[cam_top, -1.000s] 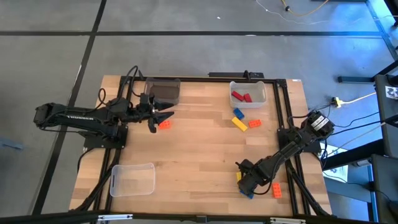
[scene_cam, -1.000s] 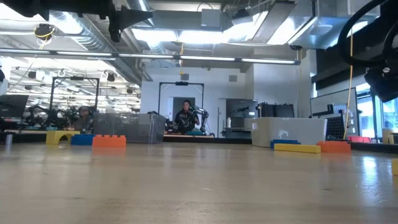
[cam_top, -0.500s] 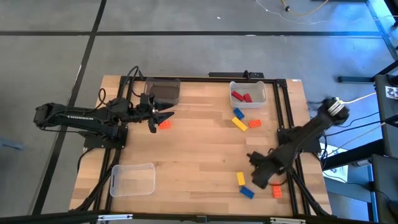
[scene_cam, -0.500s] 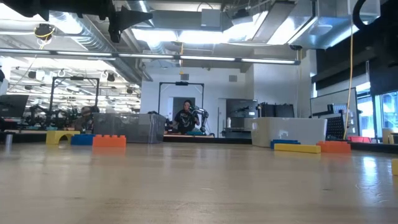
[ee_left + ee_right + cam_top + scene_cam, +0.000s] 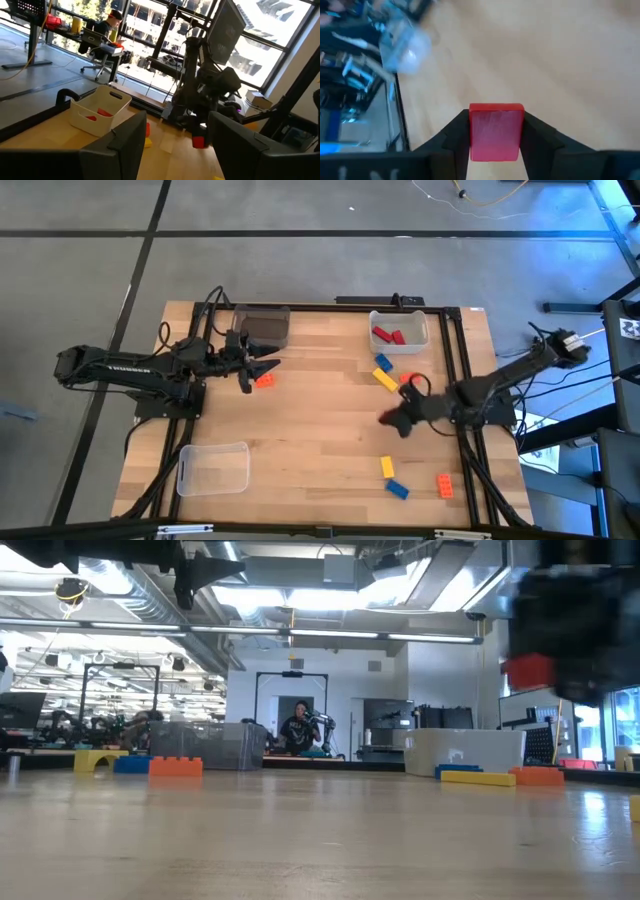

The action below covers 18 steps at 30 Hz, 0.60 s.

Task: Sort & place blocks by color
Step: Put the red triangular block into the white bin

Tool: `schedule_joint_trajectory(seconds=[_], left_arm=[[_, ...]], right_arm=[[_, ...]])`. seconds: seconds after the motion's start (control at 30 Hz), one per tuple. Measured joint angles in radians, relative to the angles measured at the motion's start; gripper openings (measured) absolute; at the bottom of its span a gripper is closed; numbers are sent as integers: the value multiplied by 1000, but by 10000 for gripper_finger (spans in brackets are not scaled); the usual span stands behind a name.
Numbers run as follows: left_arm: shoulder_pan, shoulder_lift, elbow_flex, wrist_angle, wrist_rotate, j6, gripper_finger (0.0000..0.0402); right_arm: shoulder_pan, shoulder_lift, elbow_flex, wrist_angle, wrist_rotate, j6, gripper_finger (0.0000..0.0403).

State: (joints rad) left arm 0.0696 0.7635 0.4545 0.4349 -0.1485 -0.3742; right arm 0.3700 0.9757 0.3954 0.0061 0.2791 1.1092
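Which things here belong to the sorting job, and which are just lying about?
Job:
red block held in right hand
orange block by left hand
loose blocks
white bin with red blocks
clear bin

Lying about:
cables

Wooden table (image 5: 320, 430): three bins (image 5: 213, 469), loose blocks (image 5: 385, 378) scattered across top.

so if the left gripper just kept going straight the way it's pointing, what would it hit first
Probably the orange block, lying just past the open left gripper. The gripper's height above the table is unclear, so it may pass over it.
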Motion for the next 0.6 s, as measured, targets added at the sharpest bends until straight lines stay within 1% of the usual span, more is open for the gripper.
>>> schedule_joint_trajectory(seconds=[0.13,0.23,0.3,0.4,0.5,0.6], left_arm=[[0,0,0,-1,4,-17,206],[0,0,0,-1,31,-27,206],[0,0,0,-1,47,-49,206],[0,0,0,-4,70,-96,206],[0,0,0,-10,76,-137,206],[0,0,0,-10,76,-141,206]], right_arm=[[-153,85,79,156,-70,-270,132],[-240,154,164,222,-133,-442,132],[-290,194,232,222,-186,-537,132],[-346,256,334,223,-250,-645,132],[-381,308,418,224,-279,-727,132],[-403,351,467,225,-282,-753,132]])
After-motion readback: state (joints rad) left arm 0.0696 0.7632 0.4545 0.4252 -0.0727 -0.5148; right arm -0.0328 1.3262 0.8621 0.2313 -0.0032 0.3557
